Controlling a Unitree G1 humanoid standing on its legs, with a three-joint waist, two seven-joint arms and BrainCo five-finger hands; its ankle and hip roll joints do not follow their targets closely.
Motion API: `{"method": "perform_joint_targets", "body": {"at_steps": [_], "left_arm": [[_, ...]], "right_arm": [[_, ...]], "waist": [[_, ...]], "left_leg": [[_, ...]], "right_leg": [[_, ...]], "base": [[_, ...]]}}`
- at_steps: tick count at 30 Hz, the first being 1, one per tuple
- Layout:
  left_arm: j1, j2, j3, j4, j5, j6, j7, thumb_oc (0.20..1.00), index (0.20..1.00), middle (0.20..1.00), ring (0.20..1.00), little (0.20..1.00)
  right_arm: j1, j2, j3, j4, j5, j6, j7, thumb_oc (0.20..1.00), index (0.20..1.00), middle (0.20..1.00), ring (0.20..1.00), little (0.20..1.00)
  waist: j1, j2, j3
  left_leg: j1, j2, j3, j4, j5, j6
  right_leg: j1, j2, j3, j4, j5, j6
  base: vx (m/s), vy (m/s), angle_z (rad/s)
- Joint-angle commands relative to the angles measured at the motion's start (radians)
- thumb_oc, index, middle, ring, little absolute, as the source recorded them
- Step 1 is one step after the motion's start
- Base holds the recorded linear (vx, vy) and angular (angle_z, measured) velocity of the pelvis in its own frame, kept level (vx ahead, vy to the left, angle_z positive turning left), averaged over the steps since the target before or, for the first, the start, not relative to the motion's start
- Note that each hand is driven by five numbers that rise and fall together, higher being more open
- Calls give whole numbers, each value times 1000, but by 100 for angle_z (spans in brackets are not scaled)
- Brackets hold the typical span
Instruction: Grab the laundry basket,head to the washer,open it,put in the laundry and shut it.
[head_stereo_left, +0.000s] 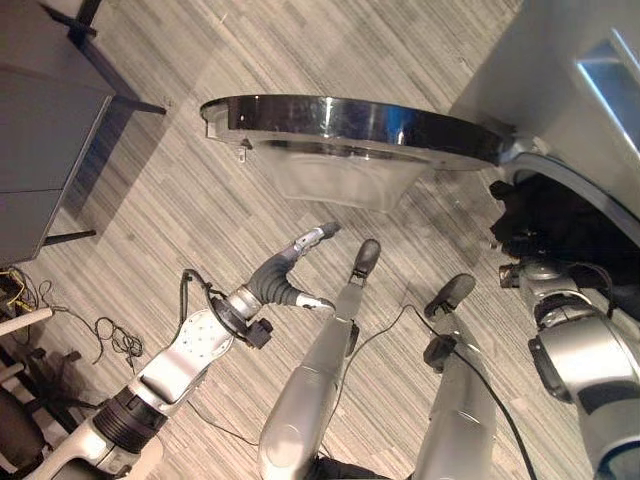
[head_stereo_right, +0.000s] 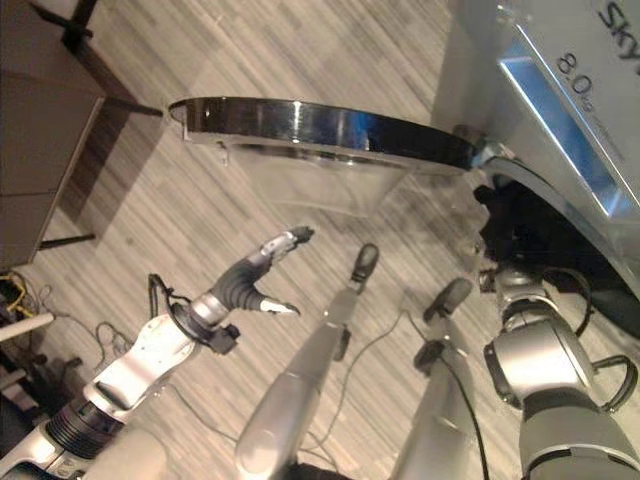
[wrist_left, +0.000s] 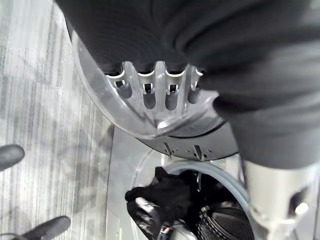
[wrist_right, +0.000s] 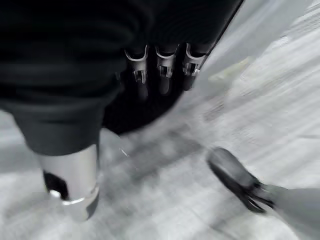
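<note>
While the washer door (head_stereo_left: 350, 125) stood swung wide open, its chrome rim and clear bowl jutting out over the striped wood floor (head_stereo_left: 200, 220), the left hand (head_stereo_left: 285, 275) hung in the air below it, apart from the door, with its fingers (head_stereo_right: 285, 240) stretched out and relaxed and the thumb spread away from them, holding nothing. Seen from the left wrist, the fingers reached toward the clear bowl of the door, and past it the round washer opening (wrist_left: 200, 170) showed dark laundry (wrist_left: 162, 200) bunched at its mouth, partly inside the drum. From the head, the same dark laundry (head_stereo_left: 540, 220) sat in the opening of the grey washer (head_stereo_right: 560, 90) at the right, just beyond the door's hinge. The right hand (head_stereo_left: 520, 270) was at the mouth of the opening, against the laundry, but its fingers were spread open and not gripping the cloth; in the right wrist view (wrist_right: 160, 70) the fingers pointed at a dark mass. A dark cabinet (head_stereo_left: 45, 150) stood on the floor at the far left.
</note>
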Motion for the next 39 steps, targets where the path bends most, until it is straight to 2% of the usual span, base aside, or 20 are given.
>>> {"method": "perform_joint_targets", "body": {"at_steps": [1, 6, 9, 14, 17, 20, 22, 27, 35, 39], "left_arm": [[2, -74, -35, -57, -2, 2, -38, 1000, 1000, 1000, 1000, 1000], [3, -104, -26, -51, 8, 20, -40, 1000, 1000, 1000, 1000, 1000], [9, -127, -11, -47, 25, 27, -38, 1000, 1000, 1000, 1000, 1000], [27, -125, 10, -44, 40, 34, -35, 1000, 1000, 1000, 1000, 1000], [35, -119, 24, -41, 41, 36, -27, 1000, 1000, 1000, 1000, 1000], [38, -124, 45, -33, 43, 32, -4, 1000, 1000, 1000, 1000, 1000], [39, -124, 49, -30, 42, 27, 3, 1000, 1000, 1000, 1000, 1000], [14, -145, 36, -16, 38, 5, 28, 1000, 1000, 1000, 1000, 1000], [0, -167, 13, -11, 22, -12, 49, 1000, 1000, 1000, 1000, 1000], [-19, -186, -10, 7, 24, -17, 65, 1000, 1000, 1000, 1000, 1000]], "right_arm": [[100, -44, 31, 25, -42, 52, 71, 1000, 1000, 1000, 1000, 1000], [110, -29, -1, 22, -4, 56, 82, 1000, 1000, 1000, 1000, 1000], [157, -17, -53, 40, 52, 67, 85, 1000, 1000, 1000, 1000, 1000], [227, -9, -106, 57, 109, 72, 87, 1000, 1000, 1000, 1000, 1000], [254, -38, -169, 73, 171, 56, 54, 1000, 1000, 1000, 1000, 1000], [227, -95, -289, 70, 337, 17, -15, 1000, 1000, 1000, 1000, 1000], [198, -115, -315, 61, 389, 1, -36, 1000, 1000, 1000, 1000, 1000], [72, -129, -313, 42, 482, -41, -72, 1000, 1000, 1000, 1000, 1000], [-64, -117, -285, 10, 520, -89, -117, 1000, 1000, 1000, 1000, 1000], [-113, -38, -293, -2, 584, -112, -107, 1000, 1000, 1000, 1000, 1000]], "waist": [[-14, 65, -53], [-4, 70, -58], [-15, 75, -55], [-33, 62, -54], [-51, 52, -51], [-67, 52, -50], [-65, 55, -51], [-53, 71, -42], [-26, 101, -40], [-5, 112, -42]], "left_leg": [[-73, 22, 39, 144, -186, 22], [-81, 27, 39, 131, -179, 22], [-87, 31, 46, 126, -180, 22], [-86, 34, 53, 121, -182, 22], [-83, 37, 58, 115, -184, 22], [-83, 38, 58, 108, -187, 22], [-83, 38, 61, 104, -187, 21], [-92, 40, 68, 100, -184, 22], [-105, 39, 63, 88, -171, 21], [-116, 41, 61, 83, -163, 18]], "right_leg": [[-4, -15, 23, -202, 90, 36], [-19, -14, 21, -197, 84, 35], [-25, -12, 21, -194, 78, 35], [-24, -5, 25, -204, 83, 37], [-25, -3, 29, -209, 86, 40], [-32, 0, 40, -216, 87, 45], [-33, 1, 46, -219, 86, 47], [-64, 4, 65, -213, 87, 50], [-93, 4, 74, -190, 71, 44], [-106, 7, 67, -181, 62, 39]], "base": [[10, 29, 5], [5, 21, 5], [1, 11, 0], [0, 0, 0], [3, 2, -1], [12, 10, -4], [14, 1, -5], [12, 4, -15], [1, -1, -1], [0, 0, 0]]}}
